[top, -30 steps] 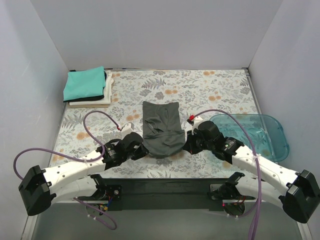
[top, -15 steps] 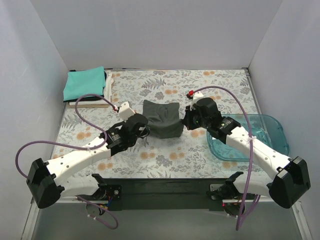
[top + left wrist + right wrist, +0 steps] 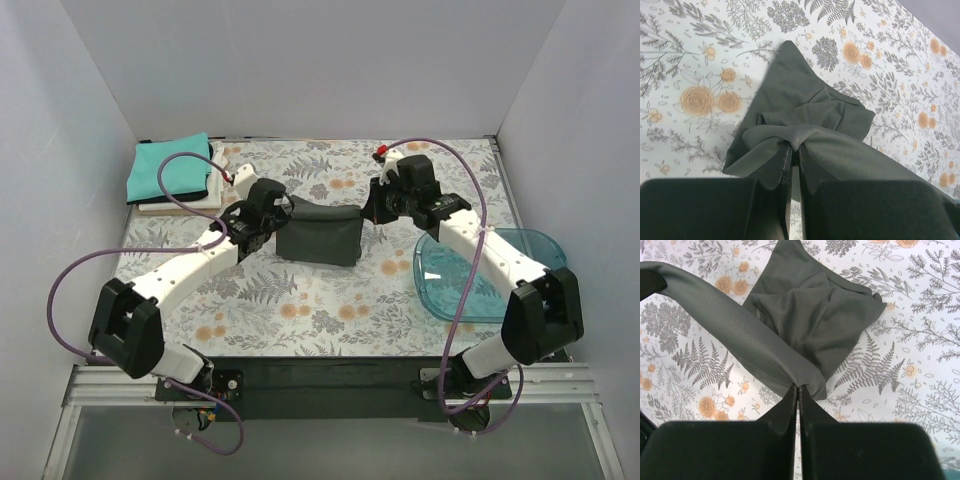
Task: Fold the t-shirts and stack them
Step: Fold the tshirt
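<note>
The dark charcoal-grey t-shirt (image 3: 318, 241) lies folded in the middle of the floral table, its upper edge lifted between both grippers. My left gripper (image 3: 283, 210) is shut on the shirt's left corner (image 3: 795, 136). My right gripper (image 3: 368, 212) is shut on its right corner (image 3: 807, 382). The fabric (image 3: 730, 325) stretches taut between them, above the folded layers (image 3: 815, 310). At the back left sits a stack with the teal shirt (image 3: 168, 166) on top, a black shirt (image 3: 216, 160) and a cream-white one (image 3: 180, 206) under it.
A translucent blue-green plastic tub (image 3: 500, 275) stands on the right, under my right arm. Grey walls close in the table (image 3: 300, 310) on the left, back and right. Purple cables loop over both arms.
Both grippers carried the shirt's near edge away from me towards the back, folding the shirt over itself into a short band. The arms are now stretched far out.
</note>
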`<state>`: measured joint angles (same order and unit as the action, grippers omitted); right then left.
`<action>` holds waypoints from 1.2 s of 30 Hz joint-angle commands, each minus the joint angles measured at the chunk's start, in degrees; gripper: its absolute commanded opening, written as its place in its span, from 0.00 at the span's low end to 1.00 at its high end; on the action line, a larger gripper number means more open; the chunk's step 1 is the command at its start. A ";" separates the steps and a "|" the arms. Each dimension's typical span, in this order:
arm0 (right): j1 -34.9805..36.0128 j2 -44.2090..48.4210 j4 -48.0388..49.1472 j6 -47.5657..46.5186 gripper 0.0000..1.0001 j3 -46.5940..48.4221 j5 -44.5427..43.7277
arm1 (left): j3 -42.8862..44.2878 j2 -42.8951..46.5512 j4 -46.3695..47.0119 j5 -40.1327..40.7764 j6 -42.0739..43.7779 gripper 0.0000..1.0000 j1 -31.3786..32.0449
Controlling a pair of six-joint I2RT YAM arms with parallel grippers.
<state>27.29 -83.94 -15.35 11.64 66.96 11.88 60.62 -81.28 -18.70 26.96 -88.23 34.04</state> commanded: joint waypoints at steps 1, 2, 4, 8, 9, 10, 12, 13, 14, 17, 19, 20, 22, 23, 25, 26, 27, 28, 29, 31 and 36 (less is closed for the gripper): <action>-3.02 -3.14 0.85 -1.62 0.01 5.02 4.54 | 4.84 -3.79 1.30 -1.03 3.76 0.00 -2.75; -3.47 -4.03 0.85 -1.62 0.01 5.72 5.43 | 5.73 -5.02 1.30 -2.08 4.11 0.00 -3.28; -4.52 -6.92 0.85 -1.71 0.01 7.48 7.27 | 7.66 -8.10 1.30 -3.05 4.46 0.00 -4.77; -6.19 -11.85 0.85 -1.71 0.01 10.99 8.68 | 11.08 -12.93 1.47 -3.75 5.43 0.00 -7.06; -6.54 -12.82 0.94 -1.62 0.01 11.87 8.95 | 12.06 -14.07 1.47 -4.54 5.78 0.00 -7.84; -7.33 -14.91 0.85 -1.62 0.01 13.53 9.04 | 12.94 -16.26 1.56 -5.24 6.22 0.00 -8.29; -8.04 -17.21 0.94 -1.53 0.01 15.65 9.13 | 15.75 -18.82 1.56 -7.09 7.19 0.00 -9.60; -8.56 -19.57 0.85 -1.44 0.01 17.66 9.30 | 16.63 -21.18 1.56 -7.71 7.36 0.00 -10.13; -8.92 -20.90 0.85 -1.36 0.01 18.64 9.39 | 17.51 -22.34 1.56 -8.50 7.54 0.00 -10.92; -10.06 -26.70 0.94 -1.18 0.01 23.03 11.32 | 20.50 -26.64 1.47 -10.70 8.15 0.00 -12.33; -10.94 -30.90 0.85 -1.27 0.01 26.27 12.20 | 22.78 -28.75 1.91 -11.23 8.77 0.07 -12.77; -11.29 -32.24 0.94 -1.27 0.01 27.34 12.20 | 23.48 -31.03 2.09 -11.32 9.03 0.09 -13.03; -12.08 -36.61 0.85 -1.27 0.01 31.01 11.68 | 25.51 -33.06 3.83 -12.89 10.52 0.21 -13.39; -12.34 -37.95 0.94 -1.18 0.01 32.08 11.68 | 26.30 -34.29 4.37 -13.42 11.14 0.30 -13.65; -13.31 -42.41 0.94 -0.92 0.07 35.15 11.85 | 29.79 -37.80 4.64 -14.39 12.63 0.65 -13.74; -13.57 -43.92 0.94 -1.09 0.23 36.82 12.90 | 31.04 -38.86 4.29 -14.13 12.90 0.74 -13.91; -13.84 -45.42 -0.28 -1.27 0.52 40.93 14.12 | 32.18 -40.44 3.68 -13.78 12.99 0.79 -13.92; -14.10 -47.87 -1.86 -1.62 0.98 43.32 15.70 | 33.85 -40.80 2.89 -13.43 13.08 0.84 -14.00; -14.10 -48.76 -3.26 -2.49 0.98 45.43 16.41 | 34.30 -40.98 2.44 -13.25 13.17 0.86 -14.18; -13.93 -47.90 -4.95 -3.98 0.98 47.21 16.60 | 34.57 -39.67 2.00 -14.04 13.43 0.86 -14.09; -13.93 -39.82 -4.42 -5.05 0.98 38.53 15.19 | 29.39 -34.40 3.23 -17.99 12.64 0.88 -14.09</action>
<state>12.78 -131.74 -19.38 8.51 108.12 25.87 91.57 -122.65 -15.97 11.46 -76.25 19.94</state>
